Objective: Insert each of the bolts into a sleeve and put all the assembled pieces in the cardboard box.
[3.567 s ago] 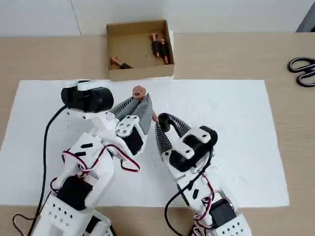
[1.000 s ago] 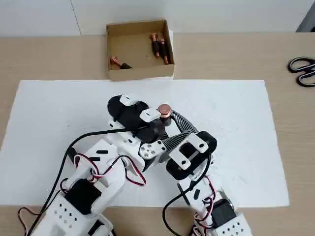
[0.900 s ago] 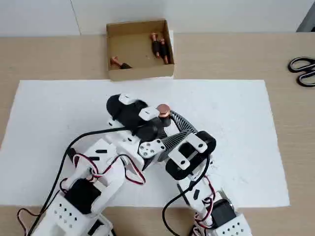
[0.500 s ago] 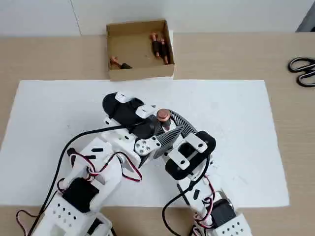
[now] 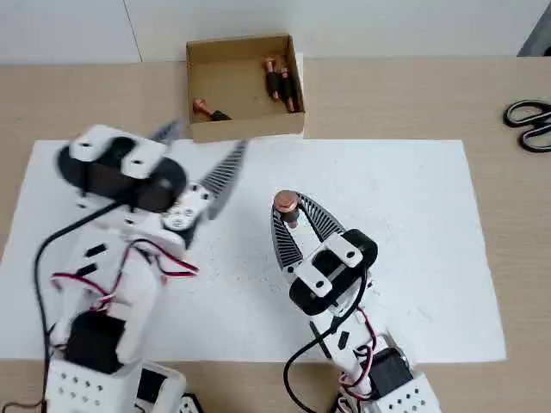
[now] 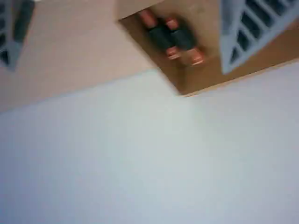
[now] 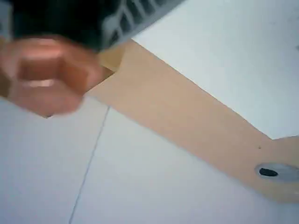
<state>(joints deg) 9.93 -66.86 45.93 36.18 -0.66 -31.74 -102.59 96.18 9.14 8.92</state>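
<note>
My right gripper (image 5: 290,215) stands at the middle of the white paper, shut on a black sleeve (image 5: 293,221) with a copper-headed bolt (image 5: 285,203) in it. In the right wrist view the bolt's hex head (image 7: 44,74) is close up, below the dark sleeve (image 7: 56,21). My left gripper (image 5: 209,139) is open with nothing in it, over the paper's far edge just in front of the cardboard box (image 5: 245,129). Its fingers (image 6: 247,32) frame two assembled pieces (image 6: 170,37) in the box. The box holds those two pieces (image 5: 280,82) and one more (image 5: 209,110).
The white paper sheet (image 5: 413,224) covers most of the wooden table (image 5: 405,95). Black scissors (image 5: 529,120) lie at the far right edge. The paper to the right of my right arm is bare.
My left gripper let go of the bolt, opened and swung away to the left, toward the box. The right gripper stayed put, now holding sleeve and bolt alone.
</note>
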